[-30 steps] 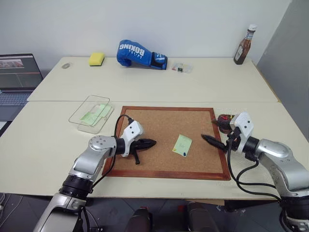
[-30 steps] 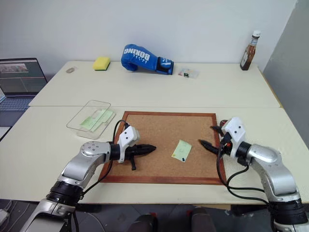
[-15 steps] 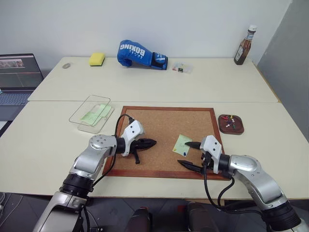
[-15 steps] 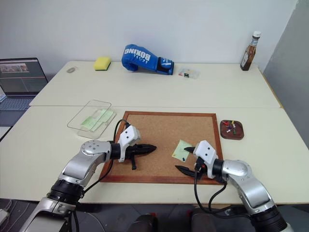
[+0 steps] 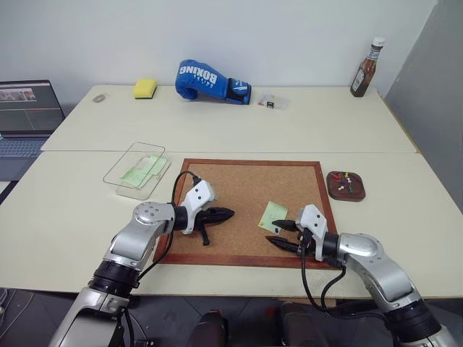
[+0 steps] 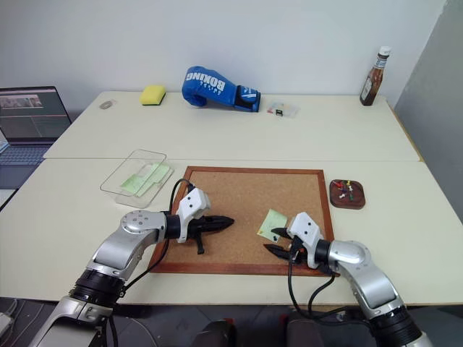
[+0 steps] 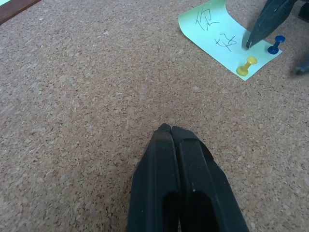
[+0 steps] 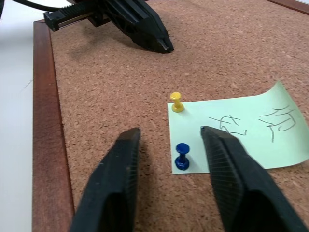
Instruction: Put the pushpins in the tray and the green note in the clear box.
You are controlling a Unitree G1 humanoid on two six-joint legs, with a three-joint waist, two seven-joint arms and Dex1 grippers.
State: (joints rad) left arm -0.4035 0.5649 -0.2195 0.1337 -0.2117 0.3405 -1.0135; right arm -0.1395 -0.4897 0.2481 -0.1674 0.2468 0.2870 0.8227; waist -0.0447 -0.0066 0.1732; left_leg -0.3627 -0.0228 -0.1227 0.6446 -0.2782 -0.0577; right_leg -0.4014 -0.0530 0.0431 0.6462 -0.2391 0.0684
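Observation:
The green note (image 5: pixel 272 215) lies on the cork board, held by a yellow pushpin (image 8: pixel 176 102) and a blue pushpin (image 8: pixel 182 155) at its near edge. My right gripper (image 8: pixel 169 131) is open, low over the board, one finger on each side of the blue pushpin without touching it. My left gripper (image 5: pixel 226 214) is shut and empty, resting on the cork to the left of the note. The tray (image 5: pixel 346 193) sits right of the board with several coloured pushpins in it. The clear box (image 5: pixel 137 169) stands left of the board with pale green paper inside.
The framed cork board (image 5: pixel 239 184) covers the middle of the table. Along the far edge stand a blue boxing glove (image 5: pixel 213 81), a yellow sponge (image 5: pixel 145 88), a small clear case (image 5: pixel 271 101) and a brown bottle (image 5: pixel 367 69). A laptop (image 5: pixel 25 116) is at the left.
My right arm swung from beside the tray down and left to the note's near corner, and its fingers have narrowed around the blue pushpin. The left arm stayed still.

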